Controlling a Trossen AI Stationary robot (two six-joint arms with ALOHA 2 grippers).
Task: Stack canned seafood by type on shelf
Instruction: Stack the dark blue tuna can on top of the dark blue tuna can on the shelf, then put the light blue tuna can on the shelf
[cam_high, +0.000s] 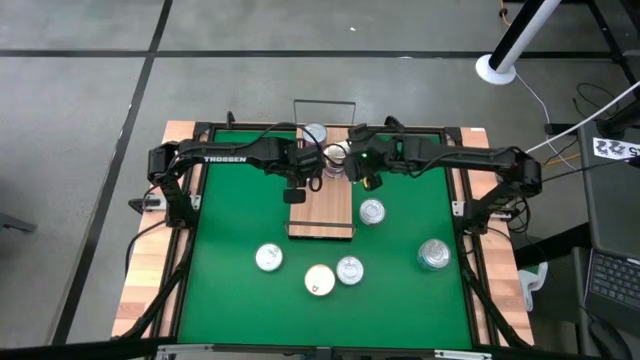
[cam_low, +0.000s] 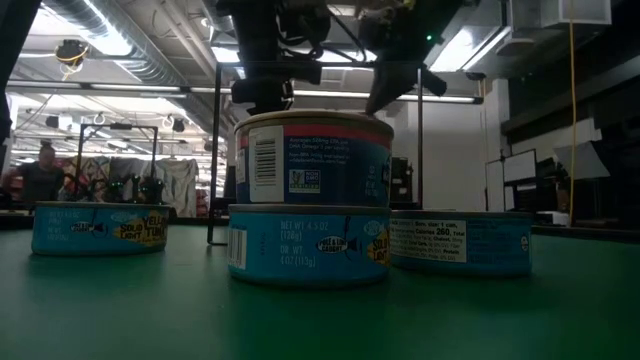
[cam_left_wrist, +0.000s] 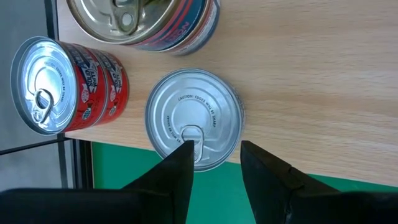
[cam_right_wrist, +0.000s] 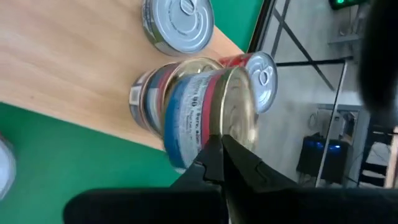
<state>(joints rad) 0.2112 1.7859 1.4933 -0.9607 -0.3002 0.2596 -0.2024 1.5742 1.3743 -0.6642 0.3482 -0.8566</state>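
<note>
- Nearest the low camera, a two-high stack of round tins (cam_low: 310, 200) is seen on the green mat (cam_low: 320, 320): a blue-labelled tin below, a taller red-and-blue-labelled tin on top. A blue-labelled tin (cam_low: 98, 228) lies to one side of it and another (cam_low: 460, 242) just beside it on the other.
- The long light-brown wood-grain shelf (cam_high: 322, 208) is seen from above at the middle of the mat, and both dark arms meet over its far end.
- The left gripper (cam_left_wrist: 214, 165) is held part-open and grasps nothing. A plain silver tin with a ring pull (cam_left_wrist: 194, 118) lies flat on the shelf edge directly ahead of its fingertips, the flat top facing the wrist camera and the pull tab between the two fingers.
- Just beside that silver tin, a red-labelled silver-topped tin (cam_left_wrist: 65, 84) stands at the shelf's end rail, and a cream-gold-topped red-and-blue tin (cam_left_wrist: 146, 22) is set near it.
- The right gripper (cam_right_wrist: 222, 155) is clenched shut, its tips at the rim of the gold-topped stack; no grasp is seen.
- The coming move is judged to turn on the silver tin: the left gripper is nearer.
- Loose tins (cam_high: 335, 272) are left on the mat, so sorting is judged unfinished.
</note>
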